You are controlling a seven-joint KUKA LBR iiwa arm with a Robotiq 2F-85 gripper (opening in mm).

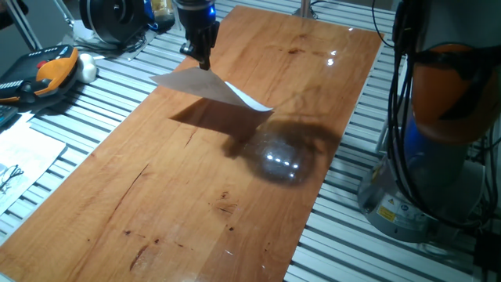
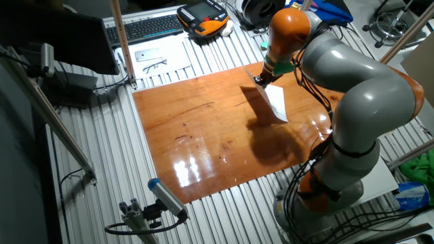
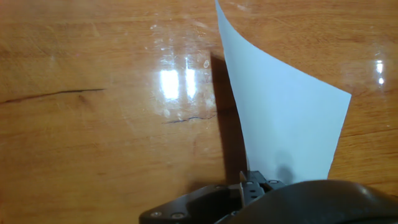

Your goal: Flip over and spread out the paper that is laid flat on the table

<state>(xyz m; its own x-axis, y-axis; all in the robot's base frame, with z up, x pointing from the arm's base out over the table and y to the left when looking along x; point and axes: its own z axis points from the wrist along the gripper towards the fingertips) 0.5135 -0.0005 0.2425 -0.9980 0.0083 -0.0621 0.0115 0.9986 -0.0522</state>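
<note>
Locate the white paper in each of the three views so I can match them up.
One fixed view: paper upper centre, hanging lifted from the end effector.
The other fixed view: upper right of centre, under the orange wrist.
Hand view: right of centre, rising from the bottom edge.
Shared landmark: the table.

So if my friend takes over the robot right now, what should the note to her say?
Gripper: shut on the paper, pinching one edge, held up above the table.
Paper: lifted, hanging from the fingers and sloping down; the fixed views cannot settle whether its low corner touches the wood. The side showing in the hand view is blank.
Done: the sheet is picked up off the table.
Left: turn it over, lay it down flat and spread out, then let go.
Tip: it is thin and floppy, so probably move slowly.
</note>
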